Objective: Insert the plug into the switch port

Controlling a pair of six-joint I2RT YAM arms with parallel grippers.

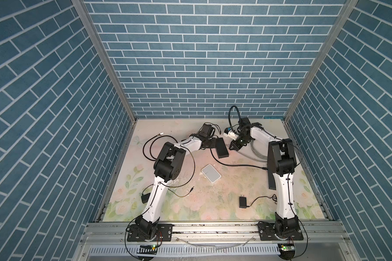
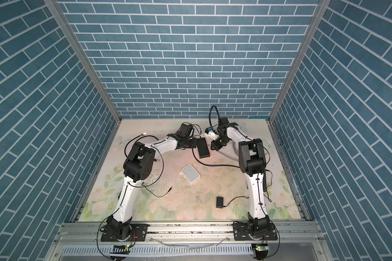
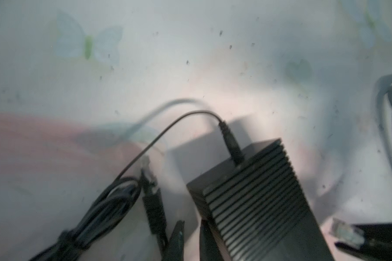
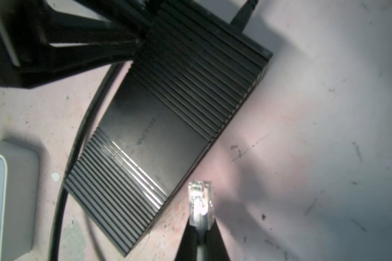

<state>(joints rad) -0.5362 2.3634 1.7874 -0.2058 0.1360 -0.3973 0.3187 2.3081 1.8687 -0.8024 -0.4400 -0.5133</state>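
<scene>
In both top views the black switch (image 1: 222,148) (image 2: 203,148) lay flat on the flowered table (image 1: 201,203), just above the middle of the tabletop, between the tips of the two arms. The right claw (image 4: 200,228) was pinching the clear plug (image 4: 200,201) by its rear end, and a grey cable (image 4: 200,250) ran back between the fingers. In the right wrist view the plug sat at the lower middle of the frame, just beside the switch's long edge near one corner and apart from it. The ports did not show. The left wrist view showed the same plug (image 3: 346,232) at the lower right, blurred. The left claw (image 4: 138,41) came in from the upper left of the right wrist view. Its fingers were drawn nearly together, with their tips at the switch's ribbed corner, and whether they gripped anything could not be told. A black power lead (image 3: 231,144) was plugged into the switch's end. A white box (image 1: 211,172) lay below the switch in the top views, apart from it.
</scene>
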